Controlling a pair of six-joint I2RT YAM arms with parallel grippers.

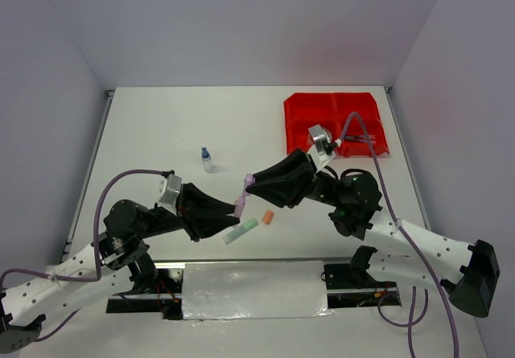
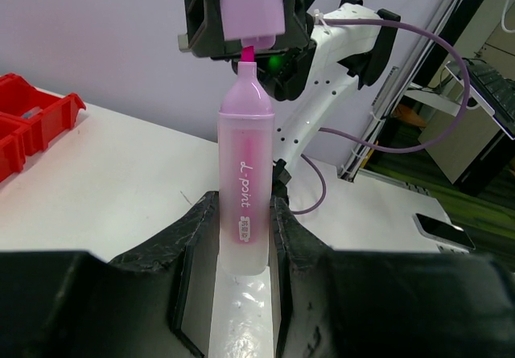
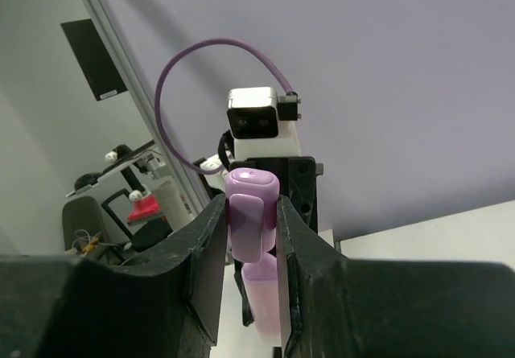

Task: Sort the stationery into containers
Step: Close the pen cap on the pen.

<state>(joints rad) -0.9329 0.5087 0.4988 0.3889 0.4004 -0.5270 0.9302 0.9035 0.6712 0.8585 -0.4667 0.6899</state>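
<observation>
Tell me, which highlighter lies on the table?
The green highlighter: it lies flat on the table, untouched. The pink highlighter is held up off it.

The white bench [image 1: 161, 125] carries a block of red bins [image 1: 306, 113] at its far right corner, well apart from a small blue-capped clear bottle [image 1: 207, 161] standing upright near the middle. Nearer the front, a green highlighter [image 1: 241, 231] lies flat with a small orange piece [image 1: 268, 216] just beside it. A silvery sheet [image 1: 253, 290] covers the middle of the near edge.
</observation>
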